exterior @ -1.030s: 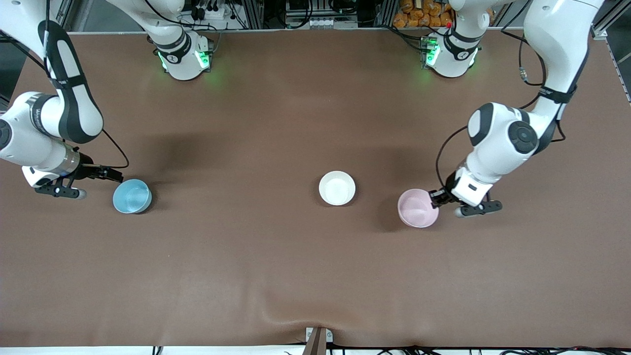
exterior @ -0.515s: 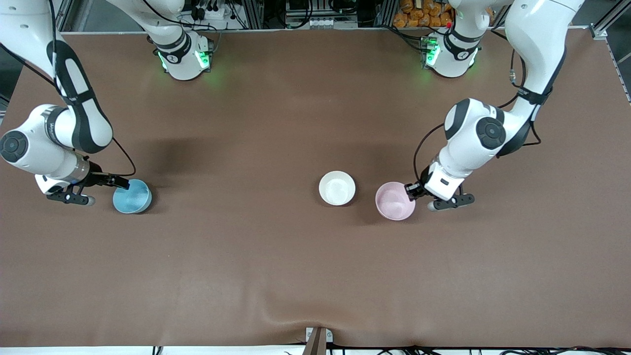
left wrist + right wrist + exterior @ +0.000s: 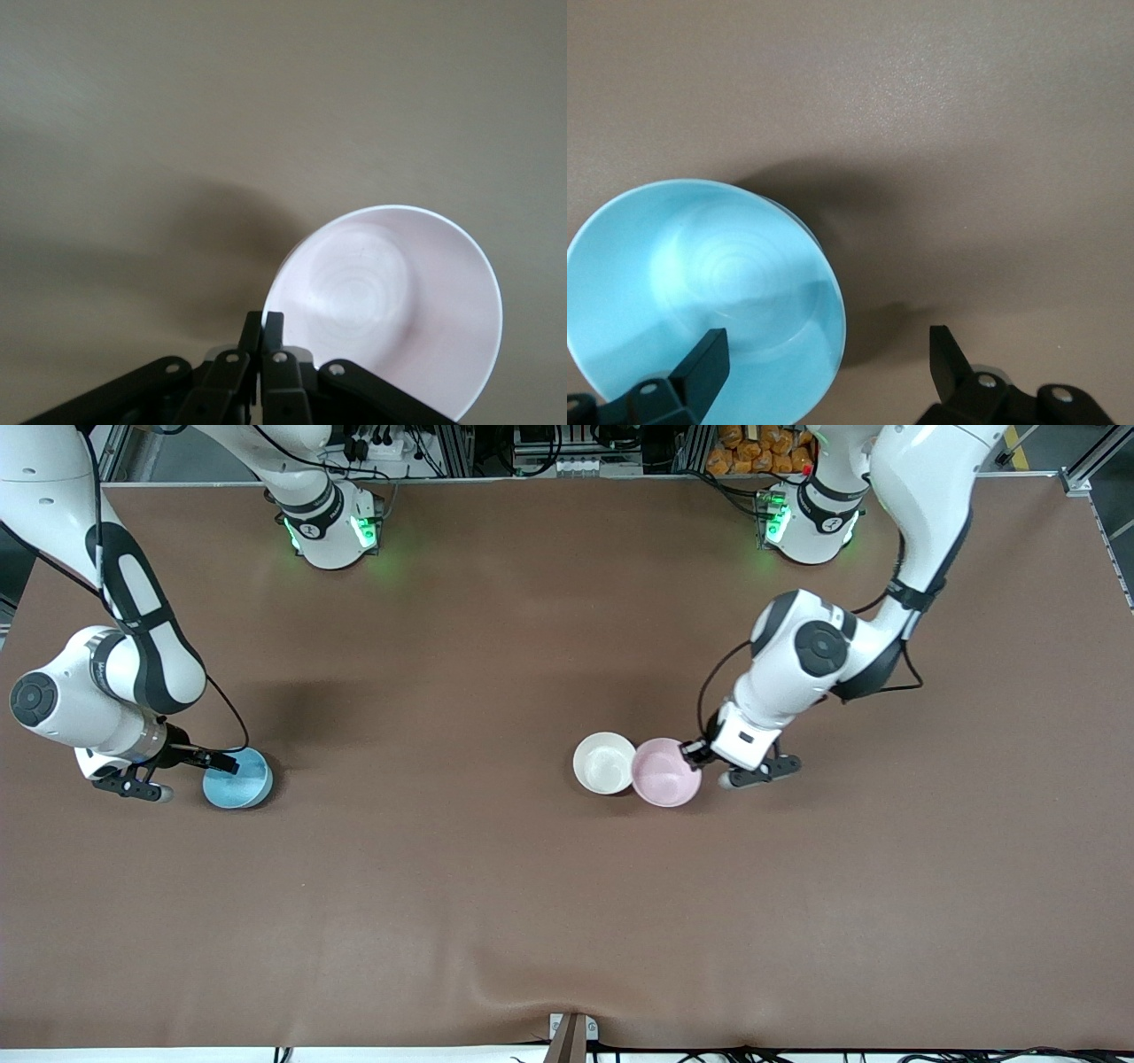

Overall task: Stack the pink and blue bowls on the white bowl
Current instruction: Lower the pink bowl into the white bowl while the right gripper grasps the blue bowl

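Observation:
The white bowl (image 3: 604, 762) stands upright on the brown table. My left gripper (image 3: 687, 755) is shut on the rim of the pink bowl (image 3: 666, 771) and holds it beside the white bowl, its edge overlapping the white bowl's rim on the side toward the left arm's end. In the left wrist view the pink bowl (image 3: 390, 310) hangs from my shut left gripper (image 3: 264, 319). The blue bowl (image 3: 237, 778) stands toward the right arm's end. My right gripper (image 3: 226, 762) is open at its rim; in the right wrist view one finger is over the blue bowl (image 3: 700, 292), the other outside it.
The brown table (image 3: 496, 903) holds only the three bowls. Both robot bases stand at the table's edge farthest from the front camera. A small metal bracket (image 3: 571, 1032) sits at the edge nearest the front camera.
My left gripper has carried the pink bowl toward the white bowl, up to its rim. My right gripper has crept toward the blue bowl and now straddles its rim. The blue bowl has not moved.

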You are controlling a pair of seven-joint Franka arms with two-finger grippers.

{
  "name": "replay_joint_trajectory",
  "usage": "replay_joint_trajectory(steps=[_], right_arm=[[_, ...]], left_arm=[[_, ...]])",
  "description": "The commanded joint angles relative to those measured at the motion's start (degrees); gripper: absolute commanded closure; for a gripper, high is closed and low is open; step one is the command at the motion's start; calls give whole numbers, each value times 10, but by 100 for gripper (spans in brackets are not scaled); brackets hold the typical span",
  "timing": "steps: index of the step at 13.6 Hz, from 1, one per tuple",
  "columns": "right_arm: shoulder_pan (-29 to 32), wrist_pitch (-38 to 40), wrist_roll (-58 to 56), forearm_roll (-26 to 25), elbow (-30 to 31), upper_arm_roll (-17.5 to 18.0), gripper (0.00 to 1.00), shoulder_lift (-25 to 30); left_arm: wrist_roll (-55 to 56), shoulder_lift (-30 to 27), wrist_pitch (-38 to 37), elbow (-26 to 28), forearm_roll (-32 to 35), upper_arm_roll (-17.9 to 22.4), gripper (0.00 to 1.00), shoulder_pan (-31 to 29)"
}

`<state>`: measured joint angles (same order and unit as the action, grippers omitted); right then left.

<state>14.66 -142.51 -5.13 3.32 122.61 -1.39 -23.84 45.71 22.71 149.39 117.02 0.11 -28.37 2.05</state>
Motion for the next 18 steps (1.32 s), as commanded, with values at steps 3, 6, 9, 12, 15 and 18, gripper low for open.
replay_joint_trajectory(steps=[3,6,9,12,15,18], right_arm=[[13,-8,-11,9,-13,9,75,-18],[22,-17,-11,17,-14,10,100,-22],[21,-17,-11,27,-14,10,100,-22],[20,-9,-11,28,-22,11,100,-10],[19,44,-15,28,-39,12,100,22],[17,134,-17,29,-88,13,100,41]], left_arm=[[75,42,8,-42,29,10,100,61],[130,51,8,-43,82,11,100,74],[186,77,9,-48,146,10,100,84],[211,88,8,-63,161,11,100,91],[214,90,8,-62,161,11,100,96],[212,99,4,-72,161,11,37,94]])
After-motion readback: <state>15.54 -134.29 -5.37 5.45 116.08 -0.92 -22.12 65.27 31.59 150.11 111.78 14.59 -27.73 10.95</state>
